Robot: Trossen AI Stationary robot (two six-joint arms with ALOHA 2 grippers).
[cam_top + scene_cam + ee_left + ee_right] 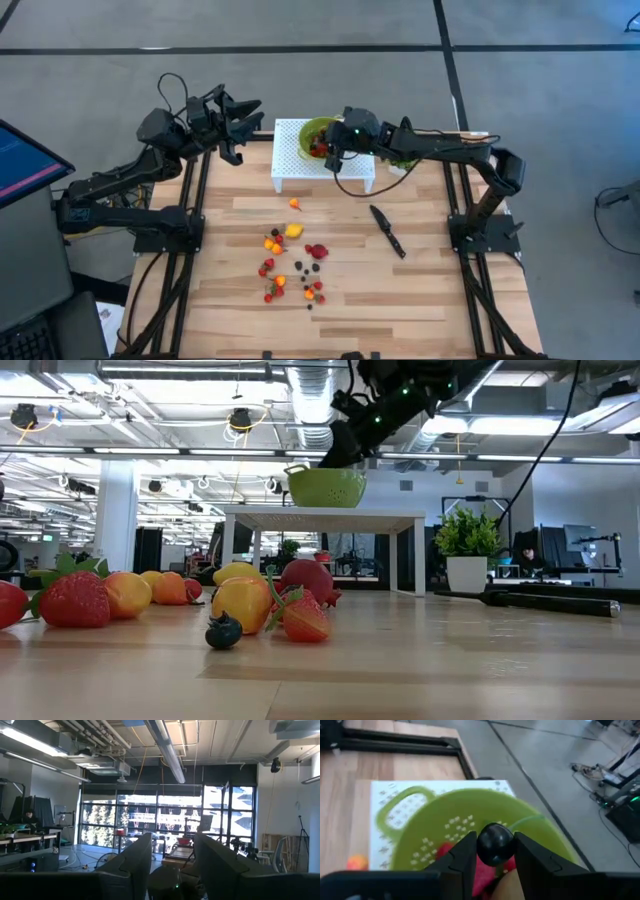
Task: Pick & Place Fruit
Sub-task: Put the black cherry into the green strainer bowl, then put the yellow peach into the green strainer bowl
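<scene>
The right gripper (495,851) pinches a dark round berry (495,843) above the green colander (420,827); it looks light, hard and slippery, best held across its middle.

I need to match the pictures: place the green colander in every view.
High: colander on the white stand, far table edge, under the right gripper.
Low: upper centre, on the stand.
Left wrist: not in it.
Right wrist: fills the middle, behind the fingers.
Shared landmark: the stand.
</scene>
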